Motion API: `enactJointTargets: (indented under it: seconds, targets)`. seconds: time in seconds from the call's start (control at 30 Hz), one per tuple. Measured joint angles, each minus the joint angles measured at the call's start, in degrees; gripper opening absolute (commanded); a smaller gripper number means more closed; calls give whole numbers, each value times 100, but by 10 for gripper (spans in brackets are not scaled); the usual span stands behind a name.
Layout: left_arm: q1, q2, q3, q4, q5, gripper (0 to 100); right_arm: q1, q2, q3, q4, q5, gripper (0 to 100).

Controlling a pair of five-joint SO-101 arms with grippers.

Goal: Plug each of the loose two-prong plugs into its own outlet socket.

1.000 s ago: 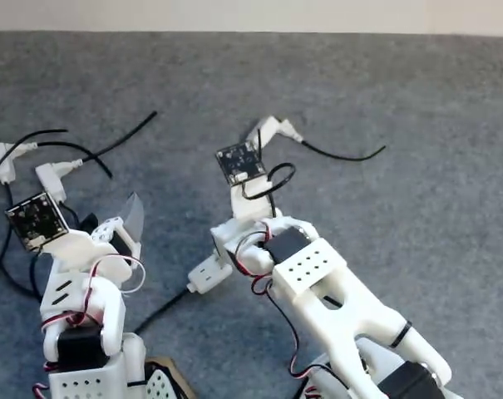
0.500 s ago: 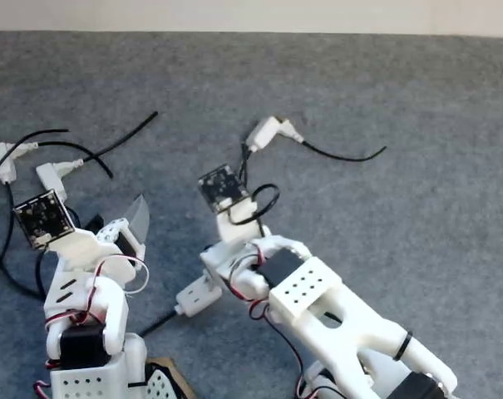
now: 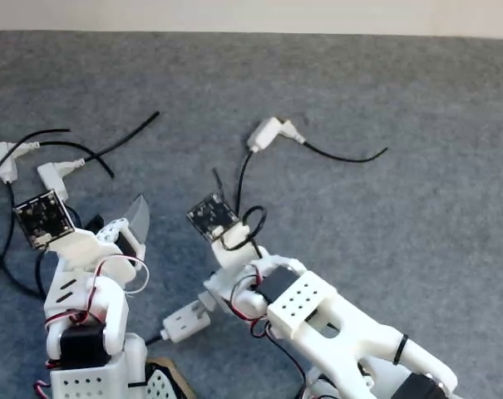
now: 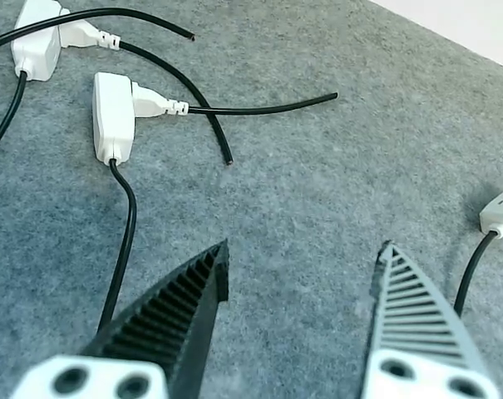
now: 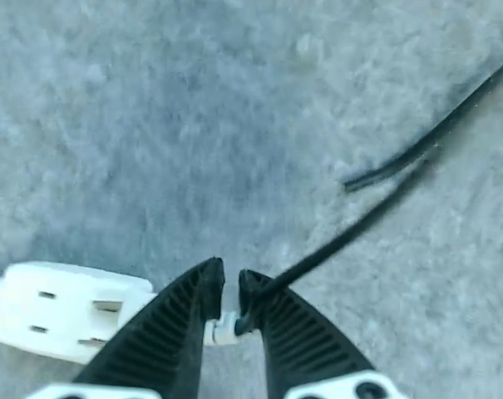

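Right wrist view: right gripper clamps small white plug beside white slotted outlet block, apparently not yet seated; left gripper gapes empty.

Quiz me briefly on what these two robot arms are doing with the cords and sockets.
1. True or false: the left hand is open and empty.
2. What does the right hand pinch? A) a black cord B) a pen C) nothing
3. Fill in: the white outlet socket beside the right hand lies on grey ____.
Key: 1 true; 2 A; 3 carpet.
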Motion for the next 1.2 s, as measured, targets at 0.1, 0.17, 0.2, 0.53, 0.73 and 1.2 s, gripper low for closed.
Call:
enactJointTargets:
  seconds: [0.1,0.17,0.2,0.53,0.73,1.2]
  targets:
    - [18,0,0,0,0,284,44,79,18,149,62,5]
    - [35,0,0,0,0,284,343,105,18,290,97,5]
    - [26,0,0,0,0,284,580,97,-97,325,97,5]
    - [79,255,-9,0,0,284,3112,-220,-914,440,334,5]
    - [510,2330,-1257,475,0,284,3226,-730,-923,580,352,9]
    - [2435,7560,-5530,4651,-2716,285,5160,-923,-923,668,1345,364]
